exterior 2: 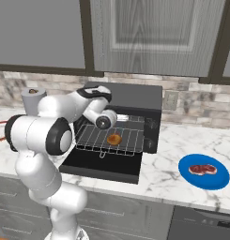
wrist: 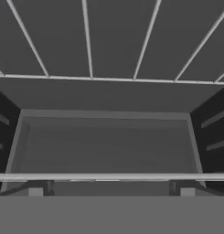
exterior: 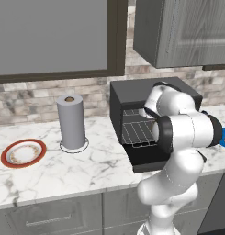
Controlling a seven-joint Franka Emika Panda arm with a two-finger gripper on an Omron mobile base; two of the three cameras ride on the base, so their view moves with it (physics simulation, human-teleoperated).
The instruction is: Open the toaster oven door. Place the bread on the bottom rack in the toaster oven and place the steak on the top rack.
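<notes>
The toaster oven (exterior: 132, 94) sits on the marble counter (exterior: 63, 170) against the brick wall, a black box with its toaster oven door (exterior 2: 102, 168) folded down flat over the counter. The right base view shows what the left one hides behind the arm: the bottom rack (exterior 2: 90, 140) is slid partly out over the door, its small front loop hanging at the leading edge, and the bread (exterior 2: 113, 139), a round golden-brown piece, lies on its wires. That same view takes in the steak (exterior 2: 202, 169), a pinkish-red slab with pale marbling, resting on a blue plate (exterior 2: 219, 180) well to the right of the oven. The left base view gives the other side of the counter: a grey paper-towel roll (exterior: 71, 121) standing upright beside the oven and, farther left, a red-rimmed plate (exterior: 6, 158). In it the racks (exterior: 137, 128) appear as silver wire grids, partly covered by the white arm. The hand view looks straight into the dark cavity, with the bottom rack running below and side rails on both walls. The gripper (wrist: 111, 192) is at the oven mouth, its fingers (wrist: 35, 192) spread wide apart with nothing between them.
</notes>
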